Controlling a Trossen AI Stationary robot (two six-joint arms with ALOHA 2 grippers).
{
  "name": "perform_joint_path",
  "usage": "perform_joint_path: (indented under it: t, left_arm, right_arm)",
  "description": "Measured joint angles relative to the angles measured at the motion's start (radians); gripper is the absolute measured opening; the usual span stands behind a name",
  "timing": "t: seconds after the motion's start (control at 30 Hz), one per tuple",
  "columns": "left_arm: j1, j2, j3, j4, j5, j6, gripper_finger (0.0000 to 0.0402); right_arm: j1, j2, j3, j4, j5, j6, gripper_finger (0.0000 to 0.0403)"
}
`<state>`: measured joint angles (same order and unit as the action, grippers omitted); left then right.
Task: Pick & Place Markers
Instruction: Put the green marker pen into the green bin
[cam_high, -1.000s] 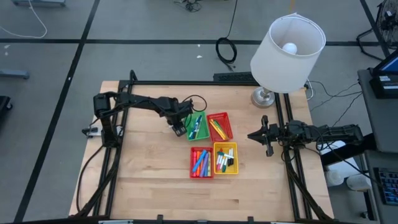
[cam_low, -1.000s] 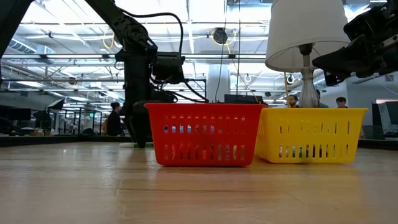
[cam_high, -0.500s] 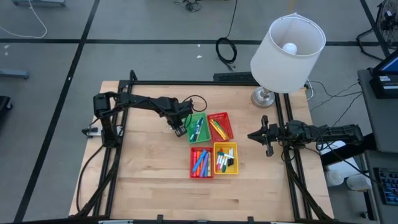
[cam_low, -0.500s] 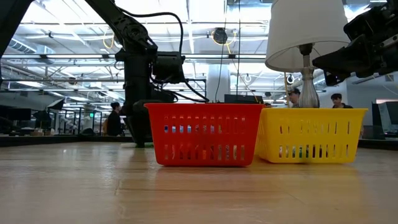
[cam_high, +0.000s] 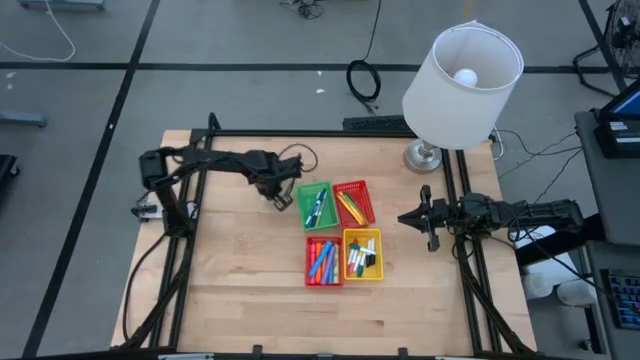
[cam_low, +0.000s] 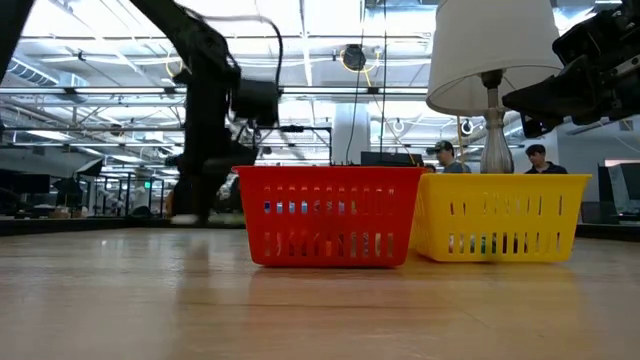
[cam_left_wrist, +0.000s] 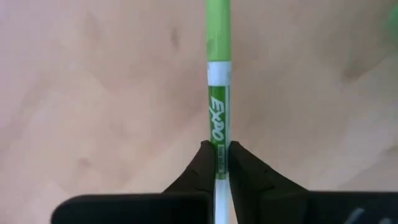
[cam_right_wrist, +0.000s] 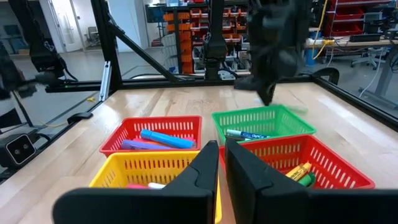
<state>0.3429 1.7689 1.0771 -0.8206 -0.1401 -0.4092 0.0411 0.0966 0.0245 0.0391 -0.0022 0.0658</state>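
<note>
With its fingers pinched on a green marker (cam_left_wrist: 218, 93) whose long axis runs straight ahead, the left hand (cam_high: 275, 193) hangs just beside the green basket (cam_high: 317, 204), much nearer than the shut, empty right hand (cam_high: 417, 218) waiting well apart.

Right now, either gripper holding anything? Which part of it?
Left gripper is shut on a green marker, pinching the lower part of the printed label. Right gripper is shut and holds nothing.
</note>
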Motion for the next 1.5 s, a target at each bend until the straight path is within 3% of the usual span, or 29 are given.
perform_joint_path:
  t: [0.33,0.57,0.73,0.93,1.2,1.5]
  left_arm:
    - [-0.035,-0.233,0.010,-0.033,-0.095,-0.111,0.0028]
    - [-0.083,-0.300,0.010,-0.036,-0.138,-0.137,0.0022]
    - [-0.124,-0.303,0.010,0.032,-0.120,-0.198,0.0029]
    - [-0.204,-0.303,0.010,0.293,-0.030,-0.255,0.0020]
    - [-0.296,-0.213,0.012,0.514,-0.023,-0.300,0.0024]
    - [-0.306,-0.084,0.012,0.525,-0.005,-0.356,0.0031]
  right_arm:
    - [0.000,0.002,0.000,0.000,0.000,0.000,0.0018]
    - [0.000,0.002,0.000,0.000,0.000,0.000,0.0018]
    - [0.000,0.002,0.000,0.000,0.000,0.000,0.0018]
    - [0.000,0.002,0.000,0.000,0.000,0.000,0.0018]
    - [0.000,0.002,0.000,0.000,0.001,0.000,0.0018]
    - [0.000,0.002,0.000,0.000,0.000,0.000,0.0018]
